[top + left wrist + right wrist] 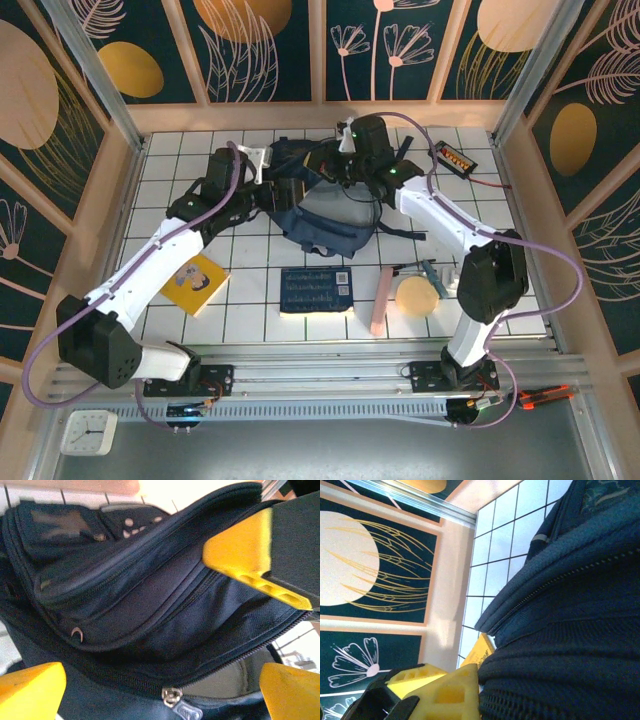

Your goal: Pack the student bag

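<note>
1. Start at the bottom edge of the overhead view. A small white clock (pixel 88 432) lies in the lower left corner, and an orange-handled tool (pixel 541 396) lies in the lower right, both on the near side of the rail that carries the arm bases.

2. Move up to the white tiled table (pixel 250 322). Left of centre you will find a yellow book (pixel 194 284). A flat navy printed book (pixel 317 289) sits at centre. Just right of it are a pink bar (pixel 381 299) and a round tan disc (pixel 417 297).

3. Locate the student bag (pixel 322 228) in the upper centre of the frame, beyond the navy book. It lies slumped on the tiles, with black straps trailing to the right.

4. Check the left gripper (pixel 162 680). Its yellow fingers (pixel 30 687) stand wide apart at the lower corners of the left wrist view (jaws released). The bag's zip line and metal zip pull (pixel 172 697) lie between them.

5. Check the right gripper (pixel 338 155) at the far top of the bag. One yellow finger (pixel 240 550) presses against the navy fabric. Its jaws are nearly closed, most likely clenched on the fabric.

6. A small black device (pixel 455 158) lies in the upper right, apart from the bag.
</note>
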